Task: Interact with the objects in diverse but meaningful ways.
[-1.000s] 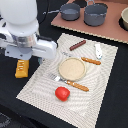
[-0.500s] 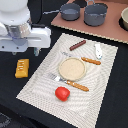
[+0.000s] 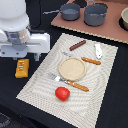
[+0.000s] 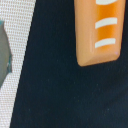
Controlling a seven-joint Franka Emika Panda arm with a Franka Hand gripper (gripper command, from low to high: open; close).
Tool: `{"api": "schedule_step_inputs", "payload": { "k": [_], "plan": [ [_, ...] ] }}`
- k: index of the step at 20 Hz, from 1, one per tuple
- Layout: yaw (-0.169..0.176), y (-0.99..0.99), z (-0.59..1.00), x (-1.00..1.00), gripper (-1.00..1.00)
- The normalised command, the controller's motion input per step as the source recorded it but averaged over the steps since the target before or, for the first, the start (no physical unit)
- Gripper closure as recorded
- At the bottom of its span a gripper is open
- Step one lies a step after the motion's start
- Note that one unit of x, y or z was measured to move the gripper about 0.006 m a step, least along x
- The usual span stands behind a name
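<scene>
Black tabletop [image 3: 15, 107] spreads under the arm [image 3: 17, 30], which hangs at the exterior view's left above the block [image 3: 21, 68]; its gripper is open. The block lies just off the mat [image 3: 45, 95] edge; the tomato [image 3: 62, 93] sits on the mat near the plate [image 3: 72, 69].

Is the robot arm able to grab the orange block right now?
Probably yes. The orange block lies alone on the dark surface off the placemat, nothing on or against it, and the wrist view shows it at the upper right.
</scene>
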Motion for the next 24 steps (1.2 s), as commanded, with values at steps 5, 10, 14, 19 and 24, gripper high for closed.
{"api": "schedule_step_inputs", "payload": {
  "k": [5,10,14,19,24],
  "plan": [
    [0.039,0.00,-0.25,-0.49,-1.00],
    [0.038,0.00,-0.27,-0.57,-1.00],
    [0.039,-0.03,-0.45,-0.47,-1.00],
    [0.037,-0.05,-0.45,-0.42,-1.00],
    [0.038,-0.02,-0.39,-0.37,-1.00]
  ]
}}
